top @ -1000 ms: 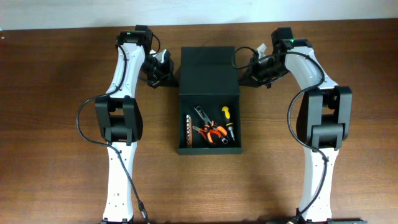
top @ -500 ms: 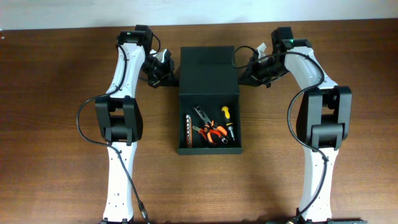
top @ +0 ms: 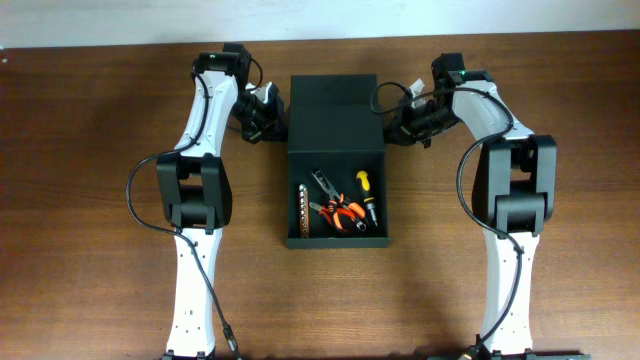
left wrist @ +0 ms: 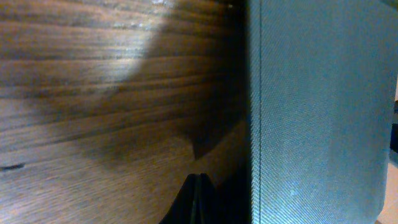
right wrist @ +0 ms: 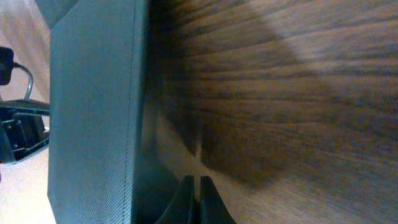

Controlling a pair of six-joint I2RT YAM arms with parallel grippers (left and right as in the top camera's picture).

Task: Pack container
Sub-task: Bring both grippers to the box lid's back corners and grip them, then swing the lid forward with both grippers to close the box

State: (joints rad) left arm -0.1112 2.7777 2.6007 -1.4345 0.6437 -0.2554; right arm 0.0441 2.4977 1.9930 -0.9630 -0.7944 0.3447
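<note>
The dark container point(top: 336, 242) sits open at the table's middle. Its flap lid point(top: 335, 110) lies back at the far side. Inside lie orange-handled pliers point(top: 343, 213), a yellow-handled screwdriver point(top: 366, 196), a second small plier point(top: 323, 184) and a strip of bits point(top: 303, 208). My left gripper point(top: 273, 122) is shut, low at the lid's left edge. In the left wrist view its tips point(left wrist: 198, 186) rest on the wood beside the lid's wall point(left wrist: 317, 112). My right gripper point(top: 394, 122) is shut at the lid's right edge. Its tips point(right wrist: 198, 190) are beside the lid point(right wrist: 93, 112).
The brown wooden table point(top: 100, 200) runs round the container. Both arms reach along the table's sides to the far end. The table's far edge point(top: 320, 42) lies just behind the lid.
Both grippers have moved slightly inward toward the lid's side edges, the right one more. The container and tools have not moved.
</note>
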